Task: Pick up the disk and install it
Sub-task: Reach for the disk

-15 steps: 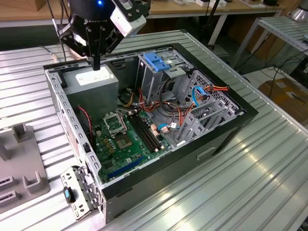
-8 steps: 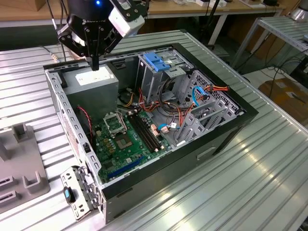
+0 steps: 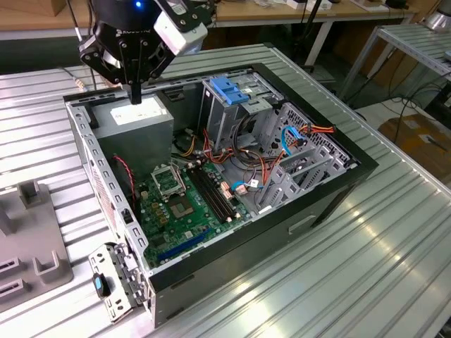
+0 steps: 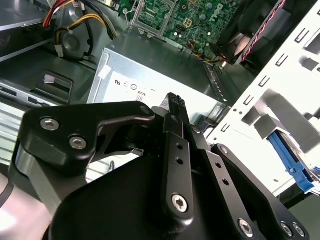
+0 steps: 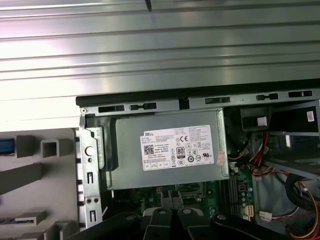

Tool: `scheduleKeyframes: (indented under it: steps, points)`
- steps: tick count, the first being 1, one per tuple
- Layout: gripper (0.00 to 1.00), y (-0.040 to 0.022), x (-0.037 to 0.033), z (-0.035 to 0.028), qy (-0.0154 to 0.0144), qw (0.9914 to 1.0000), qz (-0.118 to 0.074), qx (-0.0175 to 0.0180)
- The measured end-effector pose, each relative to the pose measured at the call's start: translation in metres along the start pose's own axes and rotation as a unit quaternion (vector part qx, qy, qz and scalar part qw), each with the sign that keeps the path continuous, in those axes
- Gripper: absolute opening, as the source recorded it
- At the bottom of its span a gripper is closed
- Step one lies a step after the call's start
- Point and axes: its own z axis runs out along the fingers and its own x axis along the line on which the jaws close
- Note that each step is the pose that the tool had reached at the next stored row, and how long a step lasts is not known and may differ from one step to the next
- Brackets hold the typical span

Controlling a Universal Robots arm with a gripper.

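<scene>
My gripper (image 3: pixel 135 97) hangs over the back corner of the open computer case (image 3: pixel 338 184), just above the grey power-supply box (image 3: pixel 134 120). Its black fingers (image 4: pixel 175 102) are pressed together with nothing between them, so it is shut and empty. The power-supply box (image 5: pixel 170 152) with its white label lies directly below in the first wrist view. The disk is partly in view in the grey fixture block. A blue plastic bracket (image 3: pixel 229 88) sits on top of the metal drive cage (image 3: pixel 225 116) inside the case. A blue rail piece (image 4: pixel 290 162) shows beyond the case wall; it holds the disk.
The green motherboard (image 3: pixel 180 204) and loose red, orange and blue cables (image 3: pixel 296 137) lie on the case floor. A grey fixture block (image 3: pixel 28 239) stands on the ribbed metal table (image 3: pixel 338 282) at the exterior view's left. A removed panel piece (image 3: pixel 113 282) leans at the case's near corner.
</scene>
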Motion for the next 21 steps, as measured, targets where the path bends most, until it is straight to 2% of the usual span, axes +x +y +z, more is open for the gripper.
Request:
scheduleKeyframes:
  steps: [10, 13, 15, 21]
  points:
    - [0.11, -0.0012, 0.0149, 0.0008, 0.0, 1.0, 0.0, 0.0]
    - [0.11, -0.0012, 0.0154, 0.0008, 0.0001, 1.0, 0.0, 0.0001]
    - [0.11, -0.0014, 0.0183, 0.0008, 0.0, 1.0, 0.0, 0.0]
    - [0.11, -0.0015, 0.0184, 0.0007, 0.0, 1.0, 0.0, 0.0001]
